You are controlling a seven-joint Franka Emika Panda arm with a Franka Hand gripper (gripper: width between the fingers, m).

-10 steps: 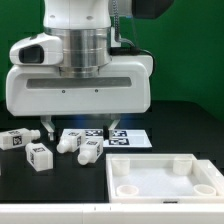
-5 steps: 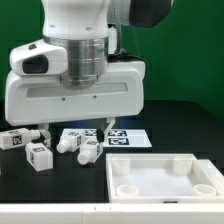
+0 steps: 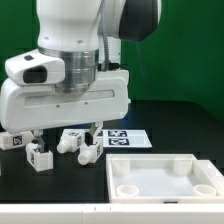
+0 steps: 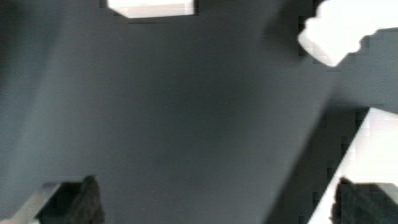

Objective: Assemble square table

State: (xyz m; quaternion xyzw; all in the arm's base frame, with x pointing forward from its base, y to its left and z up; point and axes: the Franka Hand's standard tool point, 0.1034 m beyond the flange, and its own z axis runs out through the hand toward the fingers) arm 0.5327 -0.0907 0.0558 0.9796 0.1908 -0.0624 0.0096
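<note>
the pincer (image 3: 62, 137) is spread wide and holds nothing. in the wrist view its two dark fingertips (image 4: 71, 205) frame only bare dark tabletop (image 4: 196, 120), and the white pieces (image 4: 151, 8) at the edge of that picture are too cropped to name. in the exterior view it hangs low over the cluster of legs. one finger stands by the tagged leg (image 3: 40, 155) toward that view's left, the other near the round-ended leg (image 3: 88, 152). a third leg (image 3: 67, 144) lies between them, and a fourth leg (image 3: 12, 141) sits further left.

the step looks like choosing a leg to lift. to do it well, centre on one leg alone, turn the wrist so the fingers meet its sides squarely, and descend clear of its neighbours, which lie close and would be easily knocked. the square panel (image 3: 150, 160) sits rim-up on the exterior view's right, nearer the camera than the marker board (image 3: 122, 136).
</note>
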